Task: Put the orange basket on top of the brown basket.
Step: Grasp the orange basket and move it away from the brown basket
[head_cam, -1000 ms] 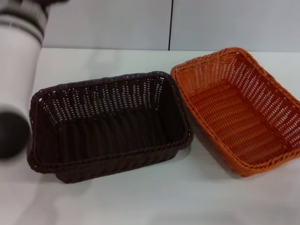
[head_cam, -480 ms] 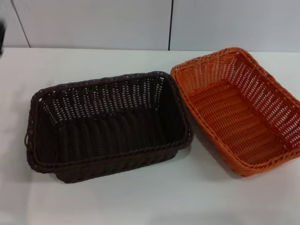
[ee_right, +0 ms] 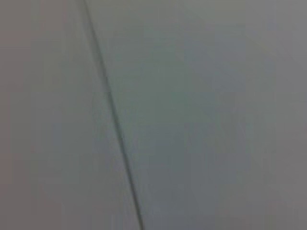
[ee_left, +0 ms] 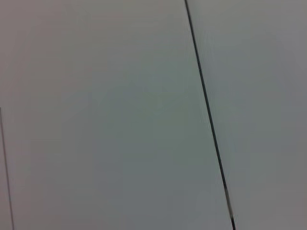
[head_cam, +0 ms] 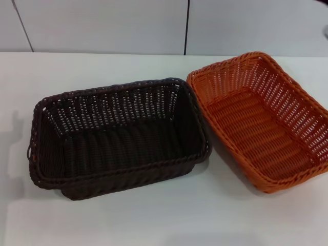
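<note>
The brown basket stands on the white table, left of centre in the head view, empty. The orange basket stands right beside it on the table, its far-left corner close to the brown basket's right rim, also empty. Neither gripper shows in the head view. A small dark shape at the far right edge may be part of the right arm. Both wrist views show only grey wall panels with a dark seam.
The white table runs across the whole head view, with a grey panelled wall behind its far edge. The orange basket reaches the right edge of the view.
The left arm, which filled the left edge a second ago, has moved out of the head view. The baskets have not moved.
</note>
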Tool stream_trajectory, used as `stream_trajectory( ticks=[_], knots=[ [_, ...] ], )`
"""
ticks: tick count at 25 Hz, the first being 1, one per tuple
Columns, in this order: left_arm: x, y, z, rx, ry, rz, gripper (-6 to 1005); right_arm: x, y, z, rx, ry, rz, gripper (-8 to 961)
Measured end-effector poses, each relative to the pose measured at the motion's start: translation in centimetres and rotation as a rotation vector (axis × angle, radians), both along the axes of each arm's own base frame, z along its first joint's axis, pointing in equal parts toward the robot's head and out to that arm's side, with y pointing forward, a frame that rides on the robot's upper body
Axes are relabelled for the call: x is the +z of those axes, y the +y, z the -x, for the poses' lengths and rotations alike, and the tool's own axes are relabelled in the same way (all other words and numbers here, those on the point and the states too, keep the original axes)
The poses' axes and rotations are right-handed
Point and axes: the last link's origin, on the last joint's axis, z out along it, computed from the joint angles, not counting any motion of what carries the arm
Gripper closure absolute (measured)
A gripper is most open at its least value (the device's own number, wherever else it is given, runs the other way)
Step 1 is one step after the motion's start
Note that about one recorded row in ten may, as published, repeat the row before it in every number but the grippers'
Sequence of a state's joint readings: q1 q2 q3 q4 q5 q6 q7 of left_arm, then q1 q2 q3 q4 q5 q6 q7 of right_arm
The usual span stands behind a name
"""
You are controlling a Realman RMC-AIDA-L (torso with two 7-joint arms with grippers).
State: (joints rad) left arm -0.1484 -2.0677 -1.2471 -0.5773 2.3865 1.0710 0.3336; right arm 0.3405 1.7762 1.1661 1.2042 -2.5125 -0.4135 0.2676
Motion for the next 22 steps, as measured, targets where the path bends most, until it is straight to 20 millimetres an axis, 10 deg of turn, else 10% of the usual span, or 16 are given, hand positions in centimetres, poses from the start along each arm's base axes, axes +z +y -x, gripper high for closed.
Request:
stream_trajectory(
  ticks=[8,22],
  knots=[
    [-0.1,0.6,1.1,0.045,-0.013,0.013,269,0.2,-0.2,5.0,-0.256,-0.462,0.258,223],
    [-0.7,1.3,2.0,0.107,-0.048,0.049,270,0.0,-10.9,4.6,-0.088,-1.034,0.776,223]
  ],
)
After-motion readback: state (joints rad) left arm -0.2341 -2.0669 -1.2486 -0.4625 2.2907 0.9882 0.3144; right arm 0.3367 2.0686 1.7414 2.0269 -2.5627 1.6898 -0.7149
